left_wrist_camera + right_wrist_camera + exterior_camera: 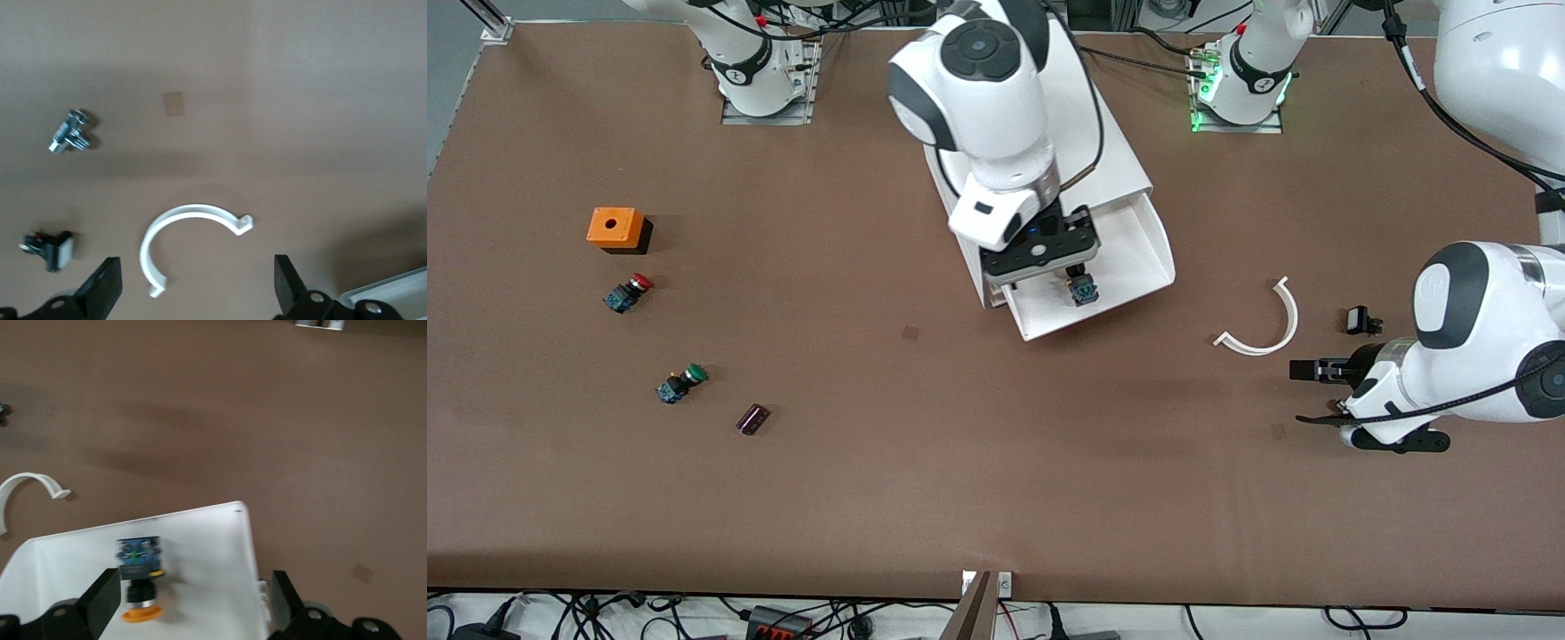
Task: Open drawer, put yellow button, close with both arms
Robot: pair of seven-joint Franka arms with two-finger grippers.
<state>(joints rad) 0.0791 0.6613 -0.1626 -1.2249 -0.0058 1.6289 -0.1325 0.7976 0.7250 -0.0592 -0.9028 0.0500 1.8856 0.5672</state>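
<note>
The white cabinet (1116,151) stands mid-table with its top drawer (1129,258) pulled out toward the front camera. The yellow button (1085,289) lies on its side in the drawer. My right gripper (1079,274) hangs over the open drawer. In the right wrist view it (193,607) is open, and the button (139,577) lies on the drawer floor (207,553) between the fingers, close to one finger (107,597). My left gripper (1307,369) is open and empty, low over the table toward the left arm's end, and is moving.
A white C-shaped clip (1263,324) and a small black part (1360,320) lie by the left gripper. An orange box (615,228), a red-capped button (628,292), a green-capped button (681,382) and a dark small part (752,419) lie toward the right arm's end.
</note>
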